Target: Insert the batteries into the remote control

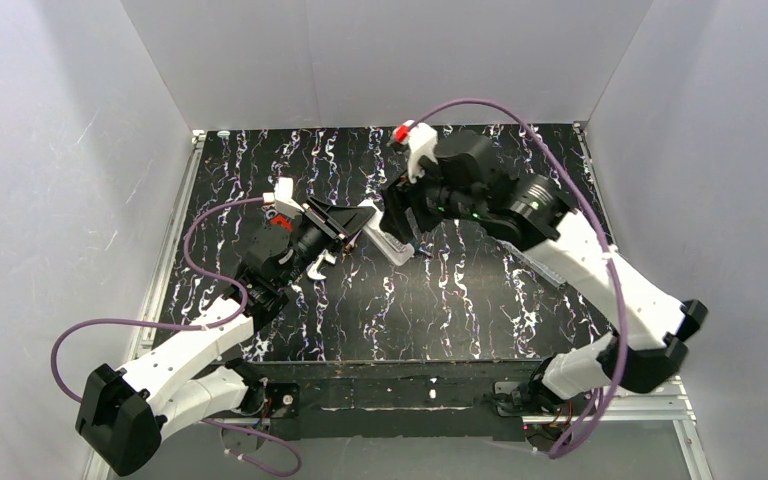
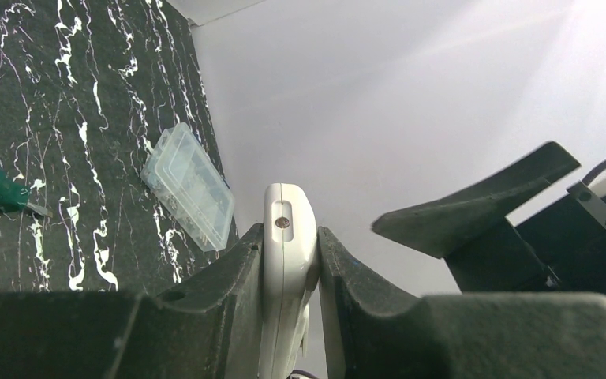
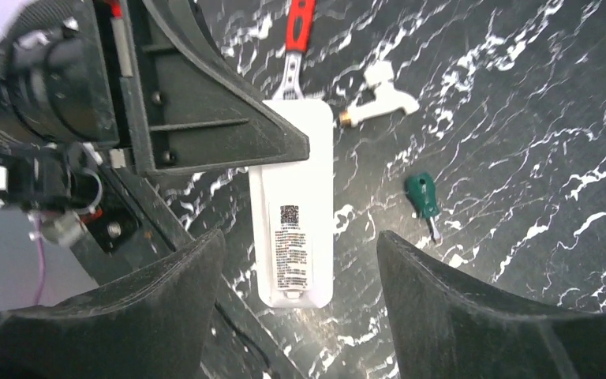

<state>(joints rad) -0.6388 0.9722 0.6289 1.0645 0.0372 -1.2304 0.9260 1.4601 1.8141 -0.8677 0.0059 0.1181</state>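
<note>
Black marble-patterned tabletop (image 1: 440, 310) with white veins, clear plastic compartment box (image 2: 188, 185) lying flat, small green-handled screwdriver (image 3: 424, 201), red-handled metal tool (image 3: 296, 31), white plastic fitting with brass tip (image 3: 379, 99) near the tool.

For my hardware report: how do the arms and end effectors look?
The left arm and right arm have white shells and black joints. A purple cable loops along each. The left end effector and right end effector are black, with matte wedge-shaped fingers.
</note>
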